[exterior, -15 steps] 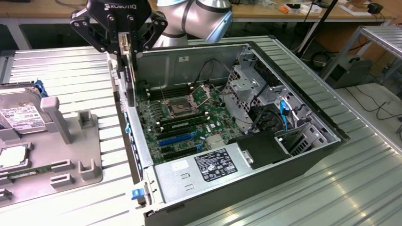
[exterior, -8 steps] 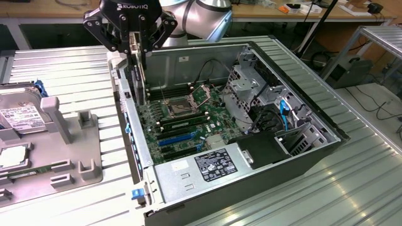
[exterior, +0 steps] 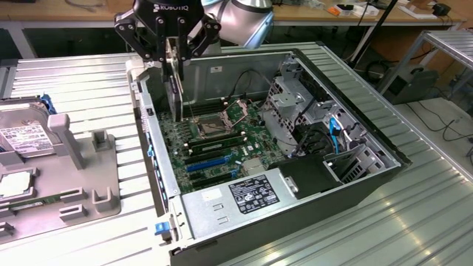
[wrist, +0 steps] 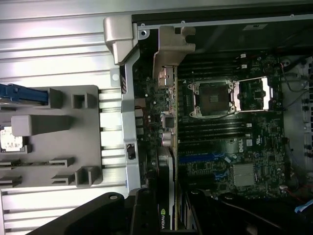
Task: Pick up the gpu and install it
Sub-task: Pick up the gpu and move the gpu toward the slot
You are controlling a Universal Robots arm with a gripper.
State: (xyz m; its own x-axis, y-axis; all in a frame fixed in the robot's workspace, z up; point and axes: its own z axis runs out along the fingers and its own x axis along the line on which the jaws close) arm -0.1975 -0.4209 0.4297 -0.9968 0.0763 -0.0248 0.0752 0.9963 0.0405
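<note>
Gripping gpu (exterior: 177,94) upright, end effector (exterior: 174,58) hangs over open case (exterior: 214,72); motherboard (exterior: 221,149) below, drive cage (exterior: 292,105) alongside.

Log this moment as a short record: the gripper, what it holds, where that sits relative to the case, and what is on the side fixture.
gripper: gripper shut on the gpu
gpu pose: upright, hanging down from the fingers
gpu position: lower end inside the open computer case, near its rear wall, over the motherboard
contact with board: cannot tell
cpu socket: cpu socket bare, beside the card's lower end
side fixture: gray fixture at the exterior view's left, with the hard drive on it
</note>
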